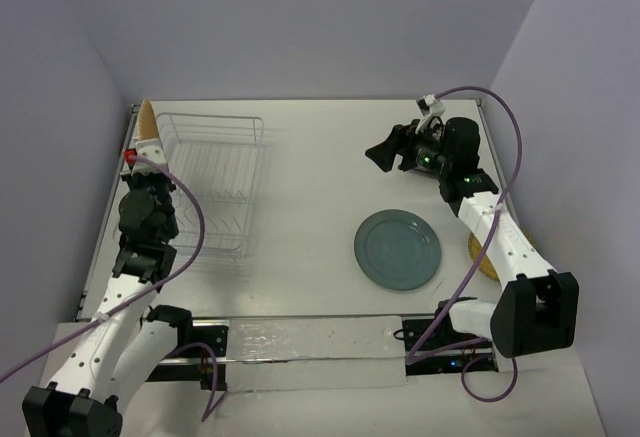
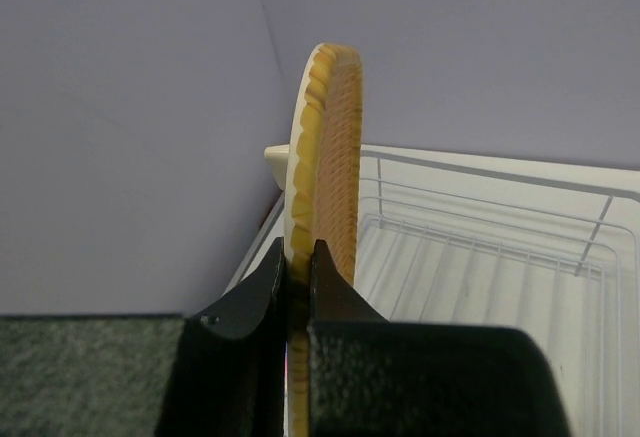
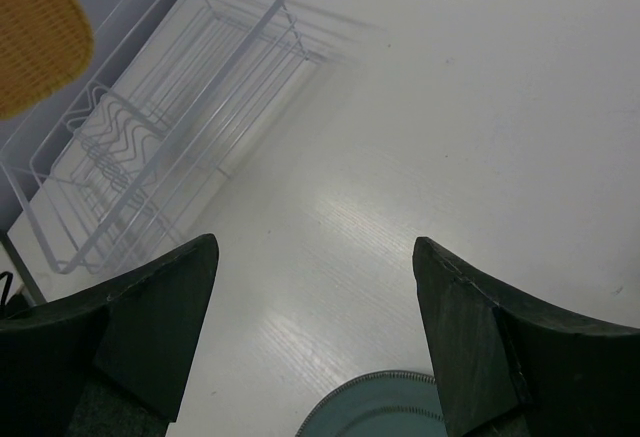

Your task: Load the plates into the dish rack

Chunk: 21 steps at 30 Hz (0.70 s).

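**Q.** What does the left pincer (image 2: 298,257) hold, and how?

**A.** Its jaws are pressed together on the lower rim of the woven tan plate (image 2: 325,147). The plate stands on edge and rises straight up from the fingertips. The dish rack (image 2: 480,237) lies just ahead and to the right of the fingers, lower than the plate. The plate is not yet in a slot.

**Q.** How should this plate handle?

**A.** It is judged light and stiff, and the woven face gives the jaws friction, so slipping seems unlikely. The rim grip leaves the far edge free to enter the rack. The tall plate could still pivot about the pinch if it strikes a wire.

**Q.** And the right pincer (image 3: 312,249)?

**A.** It is spread wide and empty, hovering over bare table (image 3: 450,107). The round teal-grey plate (image 3: 375,412) lies flat just behind and below its fingertips. That plate looks glazed, so it is probably heavier, slick and breakable, and only its raised rim offers a hold. A small yellow-tan plate (image 1: 478,255) shows partly beneath this arm, well behind the pincer.
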### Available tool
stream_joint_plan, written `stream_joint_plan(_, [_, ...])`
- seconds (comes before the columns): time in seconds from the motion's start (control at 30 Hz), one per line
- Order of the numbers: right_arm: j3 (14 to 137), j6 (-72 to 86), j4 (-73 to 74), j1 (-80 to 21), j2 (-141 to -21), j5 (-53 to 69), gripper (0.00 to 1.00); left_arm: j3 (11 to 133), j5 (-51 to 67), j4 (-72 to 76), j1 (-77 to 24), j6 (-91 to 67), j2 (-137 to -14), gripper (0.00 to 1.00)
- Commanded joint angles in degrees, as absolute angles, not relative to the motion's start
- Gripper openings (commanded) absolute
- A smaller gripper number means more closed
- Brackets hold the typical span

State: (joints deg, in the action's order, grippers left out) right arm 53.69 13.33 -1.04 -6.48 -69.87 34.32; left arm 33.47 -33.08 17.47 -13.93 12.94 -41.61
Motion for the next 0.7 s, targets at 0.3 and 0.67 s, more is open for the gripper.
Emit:
stream_joint_plan(0.3, [57.4, 12.3, -4.7, -6.2, -71.8, 39.5, 0.84, 20.9, -27.3, 45.8, -6.3, 18.3, -36.8, 0.00])
stream_joint_plan(0.67, [58.2, 11.4, -4.2, -6.1, -73.6, 39.4, 0.84, 24.9, 2.3, 28.3, 4.6, 18.6, -35.8, 0.00])
